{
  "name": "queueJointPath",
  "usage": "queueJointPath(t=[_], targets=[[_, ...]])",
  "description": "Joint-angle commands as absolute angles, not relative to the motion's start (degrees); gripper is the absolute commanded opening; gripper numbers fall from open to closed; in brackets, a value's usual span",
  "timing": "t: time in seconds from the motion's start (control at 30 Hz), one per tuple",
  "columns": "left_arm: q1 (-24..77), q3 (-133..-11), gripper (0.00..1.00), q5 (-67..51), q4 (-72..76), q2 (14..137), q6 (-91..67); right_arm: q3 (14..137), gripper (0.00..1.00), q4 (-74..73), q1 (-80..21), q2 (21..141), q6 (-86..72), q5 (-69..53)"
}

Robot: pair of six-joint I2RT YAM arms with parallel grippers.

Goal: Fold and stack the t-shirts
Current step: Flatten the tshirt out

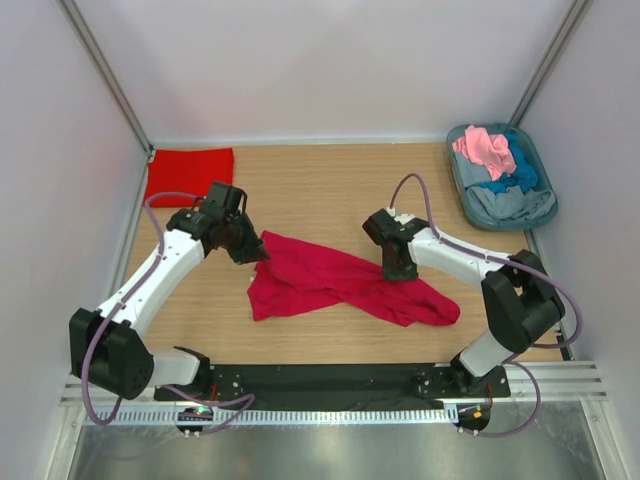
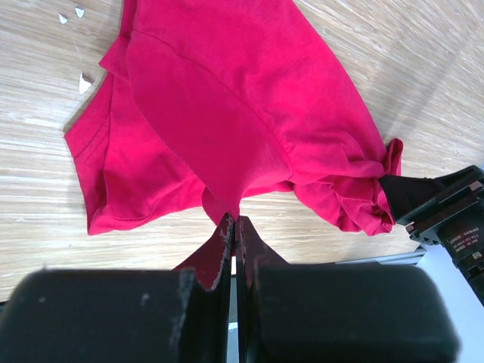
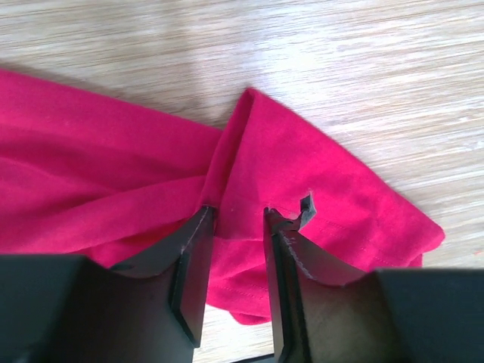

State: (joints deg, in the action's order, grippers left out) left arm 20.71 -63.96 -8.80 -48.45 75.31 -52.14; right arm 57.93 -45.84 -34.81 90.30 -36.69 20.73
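Observation:
A crimson t-shirt lies crumpled and stretched across the middle of the table. My left gripper is shut on a pinch of its upper left edge, seen in the left wrist view with the shirt spread beyond it. My right gripper is open and down on the shirt's right part. In the right wrist view its jaws stand apart, with crimson cloth between and under them. A folded scarlet t-shirt lies at the back left.
A grey-blue oval tub at the back right holds pink, blue and grey t-shirts. Frame posts and white walls stand on both sides. The right arm's gripper body shows in the left wrist view.

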Motion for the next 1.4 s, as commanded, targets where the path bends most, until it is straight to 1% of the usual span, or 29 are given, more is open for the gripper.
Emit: queueJointPath(t=[0.0,0.03,0.13,0.17,0.2,0.23,0.3,0.4,0.53,0.6,0.63,0.73,0.77,0.83,0.9,0.93,1.03,1.1,1.2,1.27,1.3,1.37], targets=[[20.48,-66.01,0.00,-9.67,-48.25,75.32,-51.50,59.23,0.38,-46.84,-34.98,90.53,-36.30,24.95],[20.48,-66.01,0.00,-9.58,-48.25,75.32,-51.59,59.33,0.37,-47.63,-35.07,90.70,-36.56,25.22],[20.48,-66.01,0.00,-9.41,-48.16,75.23,-51.59,58.89,0.26,-47.64,-35.07,90.09,-37.09,25.84],[20.48,-66.18,0.00,-9.32,-48.16,75.32,-51.59,58.89,0.13,-47.81,-34.98,89.57,-37.18,26.01],[20.48,-66.27,0.00,-9.32,-48.25,75.41,-51.50,59.15,0.05,-48.07,-34.98,89.21,-37.00,26.19],[20.48,-66.44,0.00,-9.14,-48.16,75.50,-51.42,59.59,0.01,-49.64,-35.07,88.86,-37.09,26.45],[20.48,-67.67,0.00,-8.09,-48.51,75.85,-51.33,61.68,0.01,-52.45,-35.07,86.94,-37.96,28.64],[19.78,-70.48,0.00,-6.86,-49.30,76.90,-51.77,65.82,0.01,-61.14,-34.98,82.82,-38.67,31.45],[17.49,-74.70,0.00,-6.24,-49.48,77.34,-52.91,70.31,0.01,-68.63,-35.07,76.57,-38.50,32.26],[16.62,-75.67,0.00,-5.89,-50.18,76.91,-52.91,69.44,0.04,-68.21,-35.07,73.40,-37.10,28.85],[16.44,-75.93,0.00,-5.63,-50.36,76.21,-52.74,68.48,0.02,-67.51,-35.07,70.69,-36.13,23.78],[16.44,-73.49,0.00,-3.35,-52.99,73.84,-52.03,61.19,0.01,-61.28,-35.07,65.68,-35.60,13.14],[16.35,-72.26,0.00,-2.03,-53.96,72.87,-51.94,57.26,0.01,-59.61,-35.07,64.87,-36.12,11.44],[15.21,-69.89,0.00,2.88,-57.46,70.33,-51.16,53.81,0.01,-55.64,-35.16,63.03,-36.38,8.89],[13.63,-68.56,0.00,7.01,-58.71,68.65,-50.19,51.33,0.01,-56.42,-35.07,63.19,-36.74,9.83],[11.19,-68.29,0.00,9.21,-60.10,67.51,-49.32,51.24,0.02,-57.38,-35.07,63.98,-36.39,12.19],[8.09,-69.69,0.00,11.24,-62.66,67.06,-49.13,53.08,0.10,-62.30,-34.80,64.69,-36.73,14.50],[7.82,-71.28,0.00,11.86,-64.86,68.02,-49.39,54.92,0.12,-67.02,-33.93,64.42,-40.75,17.13],[7.73,-70.58,0.00,13.01,-64.17,68.38,-51.15,56.86,0.09,-69.09,-31.04,65.65,-41.14,19.15],[7.65,-69.53,0.00,10.39,-62.49,68.82,-52.03,57.74,0.10,-67.51,-30.15,66.62,-38.51,19.51],[7.65,-68.65,0.00,9.59,-62.14,69.43,-52.64,58.27,0.11,-65.50,-29.89,67.58,-37.28,19.25],[7.73,-67.51,0.00,8.44,-60.91,69.96,-53.00,59.93,0.19,-63.73,-29.27,68.64,-34.11,19.60]])
